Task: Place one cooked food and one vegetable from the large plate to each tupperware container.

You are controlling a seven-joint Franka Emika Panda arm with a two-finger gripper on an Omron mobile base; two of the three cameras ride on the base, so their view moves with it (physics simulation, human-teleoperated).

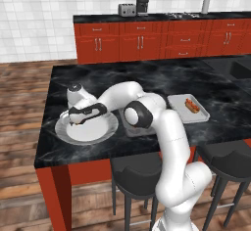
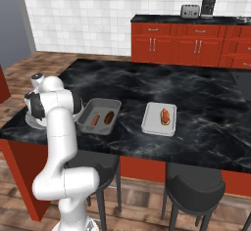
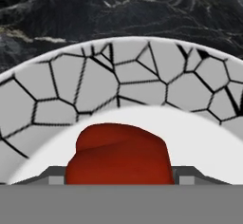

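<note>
The small round bright-red vegetable sits between the gripper fingers (tips hidden), over the wide white plate with its grey cracked-pattern rim. I cannot tell whether the fingers clamp it.

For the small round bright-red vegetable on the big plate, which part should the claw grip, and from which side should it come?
Grip the small round bright-red vegetable across its widest middle, coming straight down from above. It lies low on the flat white centre of the wide round plate with the grey cracked-pattern rim, so a side approach would probably strike the plate. Its smooth, rounded sides may slip if held high.
</note>
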